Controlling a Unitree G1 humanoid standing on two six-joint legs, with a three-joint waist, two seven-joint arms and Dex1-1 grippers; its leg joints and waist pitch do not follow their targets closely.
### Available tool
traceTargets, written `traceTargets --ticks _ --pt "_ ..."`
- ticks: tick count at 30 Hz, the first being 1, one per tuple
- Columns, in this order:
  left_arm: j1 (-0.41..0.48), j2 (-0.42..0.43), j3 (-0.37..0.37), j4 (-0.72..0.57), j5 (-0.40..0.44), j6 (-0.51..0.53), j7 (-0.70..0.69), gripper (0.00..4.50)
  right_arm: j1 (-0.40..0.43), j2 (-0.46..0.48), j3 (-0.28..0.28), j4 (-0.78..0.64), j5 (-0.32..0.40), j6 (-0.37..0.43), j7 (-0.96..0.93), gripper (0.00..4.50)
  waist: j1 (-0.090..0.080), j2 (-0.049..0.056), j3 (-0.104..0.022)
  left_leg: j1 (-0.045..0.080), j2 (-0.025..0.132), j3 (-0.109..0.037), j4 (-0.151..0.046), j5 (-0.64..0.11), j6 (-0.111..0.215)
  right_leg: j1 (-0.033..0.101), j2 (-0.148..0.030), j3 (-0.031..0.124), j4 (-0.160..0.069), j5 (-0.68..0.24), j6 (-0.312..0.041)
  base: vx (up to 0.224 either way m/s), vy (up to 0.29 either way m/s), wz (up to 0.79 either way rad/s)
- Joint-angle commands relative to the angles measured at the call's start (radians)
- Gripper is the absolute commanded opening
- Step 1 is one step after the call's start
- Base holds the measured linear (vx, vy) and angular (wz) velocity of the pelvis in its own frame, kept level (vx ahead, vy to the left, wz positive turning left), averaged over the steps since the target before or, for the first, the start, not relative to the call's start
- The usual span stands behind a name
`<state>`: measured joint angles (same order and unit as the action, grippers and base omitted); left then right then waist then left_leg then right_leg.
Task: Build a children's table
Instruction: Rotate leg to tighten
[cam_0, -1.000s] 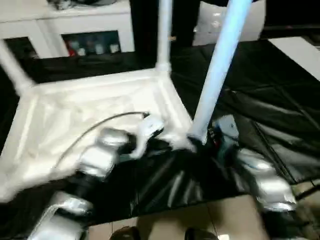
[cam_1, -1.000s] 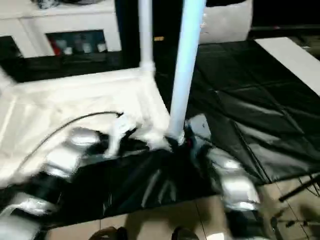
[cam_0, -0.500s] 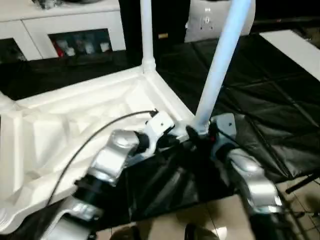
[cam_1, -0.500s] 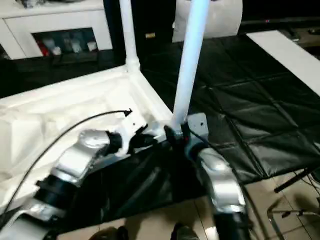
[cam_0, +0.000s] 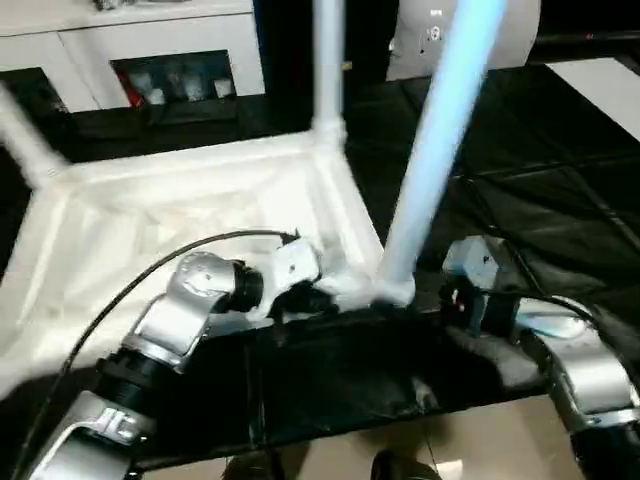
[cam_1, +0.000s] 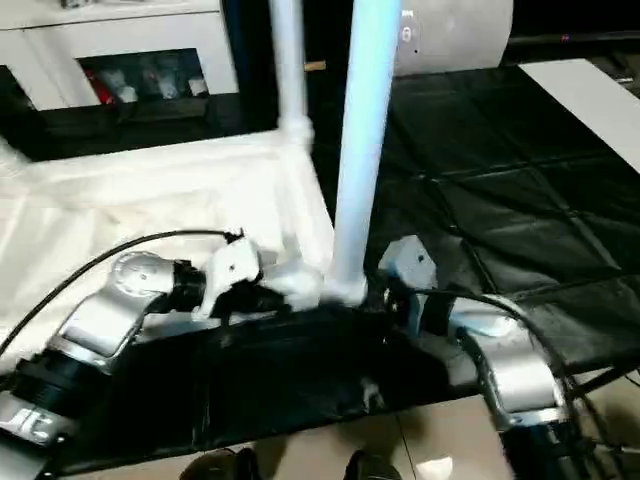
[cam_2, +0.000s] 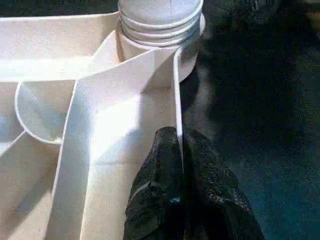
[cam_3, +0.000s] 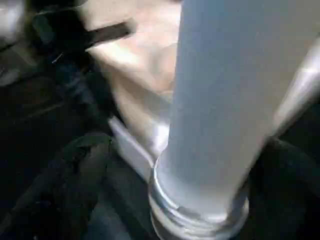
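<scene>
The white tabletop (cam_0: 180, 215) lies upside down on a black mat, ribbed side up. Three tube legs stand in its corner sockets: one at the near right corner (cam_0: 430, 150), one at the far right corner (cam_0: 328, 70) and one at the far left (cam_0: 25, 140). My left gripper (cam_0: 305, 298) is shut on the thin rim wall (cam_2: 176, 100) beside the near right socket (cam_2: 160, 30). My right gripper (cam_0: 452, 300) stands open just right of that leg's base (cam_3: 200, 200), one finger (cam_3: 70, 190) on each side of the tube with a gap to it.
The black mat (cam_0: 560, 180) spreads to the right of the tabletop. White cabinets (cam_0: 150, 40) with dark openings stand at the back, a rounded white object (cam_0: 510, 30) at the back right. Tan floor (cam_0: 480, 450) and shoe tips (cam_0: 400, 468) lie at the near edge.
My right gripper has come off the near right leg and drawn back a little to the right. The left gripper has stayed at the rim. The camera has shifted.
</scene>
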<state>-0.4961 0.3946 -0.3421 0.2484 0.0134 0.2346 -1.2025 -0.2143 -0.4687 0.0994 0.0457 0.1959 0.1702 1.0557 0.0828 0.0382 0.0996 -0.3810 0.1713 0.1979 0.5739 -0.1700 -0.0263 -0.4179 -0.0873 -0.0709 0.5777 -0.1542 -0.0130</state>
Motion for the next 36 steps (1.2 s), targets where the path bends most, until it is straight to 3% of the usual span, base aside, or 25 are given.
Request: traceTargets --ticks 1,6,8,10,25,35,36 --pt "-0.006 0.013 -0.057 0.003 -0.010 -0.035 -0.089 0.00 -0.030 -0.016 0.037 0.019 0.005 -0.022 0.073 4.47 -0.002 -0.010 -0.068 0.024 0.064 -0.025 -0.065 -0.261 0.076 0.049 -0.062 0.049 -0.068 -0.308 -0.232 0.000 0.000 0.00" --pt "-0.022 0.040 -0.080 0.026 -0.012 -0.070 -0.163 0.00 -0.070 -0.048 0.068 0.067 -0.003 -0.035 0.146 4.47 0.003 -0.011 -0.067 0.027 0.064 -0.027 -0.069 -0.294 0.050 0.046 -0.066 0.051 -0.069 -0.347 -0.219 0.000 0.000 0.00" --pt "-0.027 0.046 -0.087 0.035 -0.014 -0.087 -0.184 0.00 -0.079 -0.060 0.078 0.078 -0.003 -0.039 0.172 4.47 0.002 -0.019 -0.066 0.024 0.063 -0.027 -0.069 -0.293 0.052 0.047 -0.067 0.051 -0.069 -0.359 -0.210 0.000 0.000 0.00" --pt "-0.037 0.055 -0.098 0.059 -0.009 -0.117 -0.211 0.00 -0.090 -0.078 0.092 0.090 0.004 -0.030 0.223 4.47 0.005 -0.017 -0.065 0.025 0.064 -0.026 -0.068 -0.297 0.055 0.045 -0.069 0.052 -0.070 -0.369 -0.209 0.000 0.000 0.00" --pt "-0.070 0.066 -0.114 0.126 -0.008 -0.177 -0.264 0.00 -0.108 -0.110 0.121 0.129 0.039 -0.005 0.322 3.14 0.009 -0.020 -0.064 0.020 0.066 -0.027 -0.068 -0.279 0.061 0.047 -0.071 0.052 -0.066 -0.354 -0.220 0.000 0.000 0.00" --pt "-0.068 0.058 -0.101 0.134 -0.022 -0.160 -0.249 0.00 -0.083 -0.102 0.137 0.101 0.054 0.030 0.333 2.67 0.010 -0.020 -0.063 0.020 0.067 -0.027 -0.069 -0.278 0.059 0.047 -0.072 0.052 -0.067 -0.364 -0.218 0.000 0.000 0.00" --pt "-0.064 0.051 -0.091 0.125 -0.030 -0.138 -0.232 0.00 -0.070 -0.095 0.137 0.084 0.061 0.049 0.321 2.66 0.010 -0.016 -0.063 0.021 0.067 -0.028 -0.069 -0.282 0.058 0.046 -0.073 0.052 -0.067 -0.366 -0.219 0.000 0.000 0.00"
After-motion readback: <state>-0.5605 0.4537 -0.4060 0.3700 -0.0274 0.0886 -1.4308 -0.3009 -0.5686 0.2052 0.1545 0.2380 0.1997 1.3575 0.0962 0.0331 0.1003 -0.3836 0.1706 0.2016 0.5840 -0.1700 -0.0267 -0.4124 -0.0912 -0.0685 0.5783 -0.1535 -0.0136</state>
